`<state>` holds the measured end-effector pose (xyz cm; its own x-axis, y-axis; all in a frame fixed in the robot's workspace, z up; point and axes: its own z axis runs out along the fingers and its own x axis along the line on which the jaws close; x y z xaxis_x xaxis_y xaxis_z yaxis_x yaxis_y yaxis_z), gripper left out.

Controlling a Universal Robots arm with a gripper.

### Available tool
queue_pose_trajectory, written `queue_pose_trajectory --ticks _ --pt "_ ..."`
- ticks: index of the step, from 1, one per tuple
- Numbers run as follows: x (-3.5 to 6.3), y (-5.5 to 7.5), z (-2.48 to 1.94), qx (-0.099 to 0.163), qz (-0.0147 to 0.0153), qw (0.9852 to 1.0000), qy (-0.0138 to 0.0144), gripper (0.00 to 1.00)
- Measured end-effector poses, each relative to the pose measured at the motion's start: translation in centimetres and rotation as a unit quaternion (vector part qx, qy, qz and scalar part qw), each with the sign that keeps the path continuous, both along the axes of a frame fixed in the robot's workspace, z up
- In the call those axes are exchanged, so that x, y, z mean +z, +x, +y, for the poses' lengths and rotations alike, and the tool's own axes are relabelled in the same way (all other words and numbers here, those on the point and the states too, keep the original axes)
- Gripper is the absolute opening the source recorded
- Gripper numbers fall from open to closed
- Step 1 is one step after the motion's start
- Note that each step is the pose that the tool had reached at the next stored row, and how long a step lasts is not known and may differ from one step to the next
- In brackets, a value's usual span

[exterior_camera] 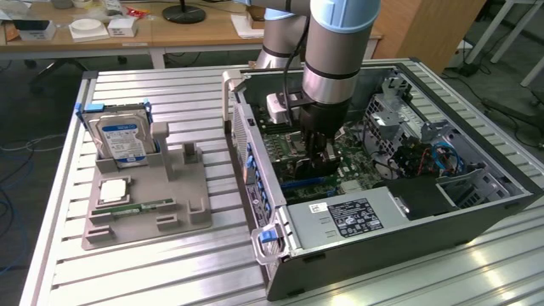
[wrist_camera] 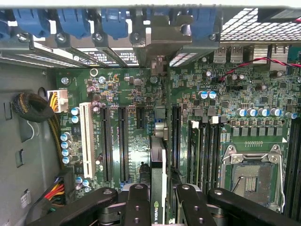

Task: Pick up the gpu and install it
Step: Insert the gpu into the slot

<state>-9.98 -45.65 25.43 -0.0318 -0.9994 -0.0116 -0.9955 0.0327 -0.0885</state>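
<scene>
The gripper's [exterior_camera: 316, 155] fingertips are hidden behind the gpu [wrist_camera: 158, 175] and the motherboard [exterior_camera: 361, 167] parts in the exterior view. In the wrist view the gpu is seen edge-on, its lower end cut off by the picture's edge between the fingers [wrist_camera: 137, 207].

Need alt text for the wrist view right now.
The pincer holds the gpu edge-on, directly over the green motherboard inside the open computer case. Black expansion slots lie on one side of the card, the empty CPU socket on the other.
</scene>
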Motion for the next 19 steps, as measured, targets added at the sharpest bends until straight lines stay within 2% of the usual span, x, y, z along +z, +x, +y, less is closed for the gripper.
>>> queue_pose_trajectory --ticks 12,19 --pt "-0.46 -0.04 0.00 0.000 0.0004 1.0000 0.0000 0.26" --pt "-0.50 -0.04 0.00 0.000 0.0003 1.0000 0.0026 0.26"
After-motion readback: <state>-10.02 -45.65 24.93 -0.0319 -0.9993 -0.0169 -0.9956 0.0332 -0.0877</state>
